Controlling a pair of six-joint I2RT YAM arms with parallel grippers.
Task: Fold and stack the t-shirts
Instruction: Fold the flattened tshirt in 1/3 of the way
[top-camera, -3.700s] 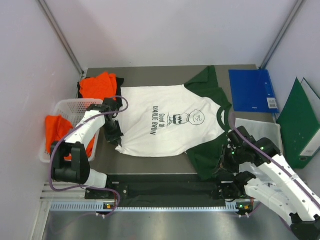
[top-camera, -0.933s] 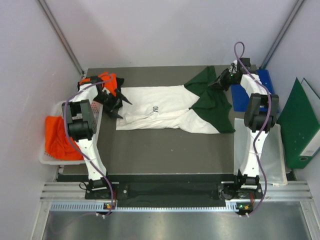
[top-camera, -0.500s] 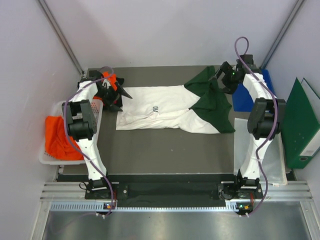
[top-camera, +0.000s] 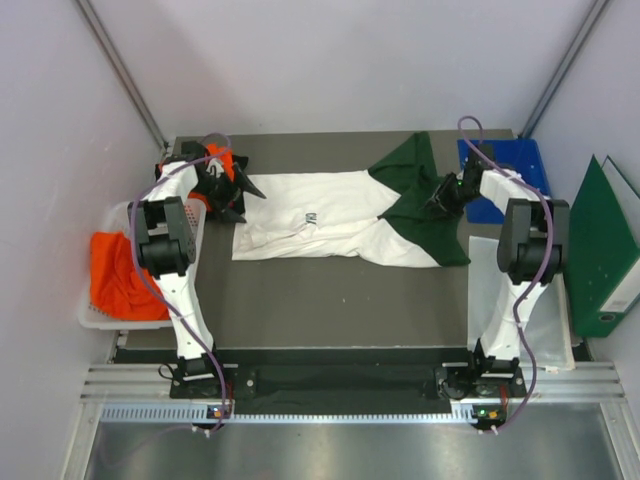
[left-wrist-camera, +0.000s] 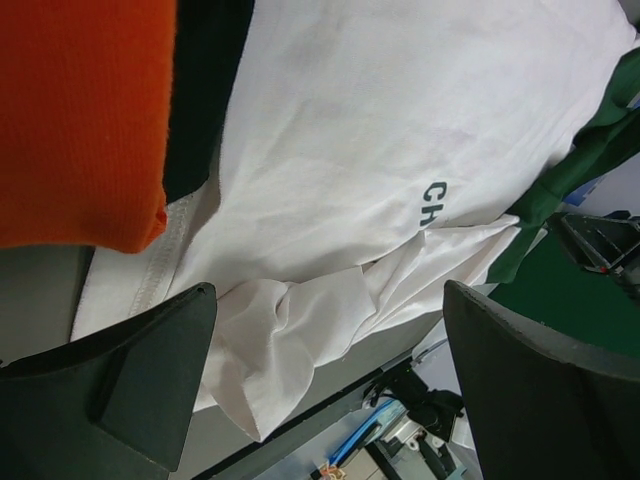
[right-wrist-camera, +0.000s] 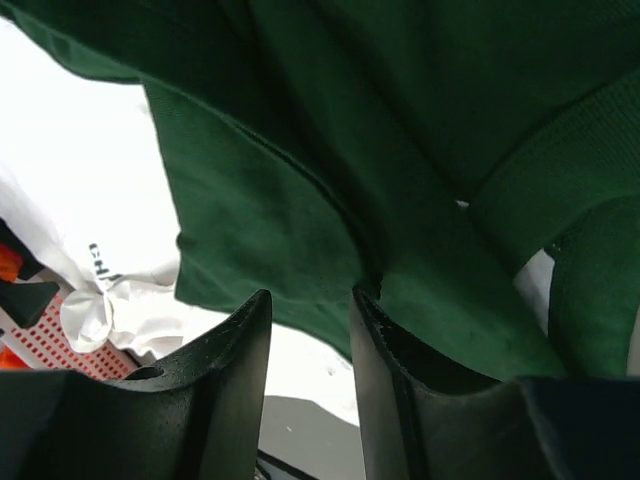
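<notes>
Shirt (top-camera: 330, 215) folded lengthwise. Left gripper (left-wrist-camera: 327, 288), 9 o'clock, jaws wide, empty. Right gripper (right-wrist-camera: 311, 295), 3 o'clock, over sleeve (right-wrist-camera: 290, 190) (probably to tuck it); jaws narrow, grip unclear.

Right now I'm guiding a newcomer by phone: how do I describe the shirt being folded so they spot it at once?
Find the dark table: across its far half lies one long strip of cloth, folded lengthwise. That shirt is white with dark green sleeves at its right end and a scrap of black print, unlike the plain orange shirts at the left.
</notes>
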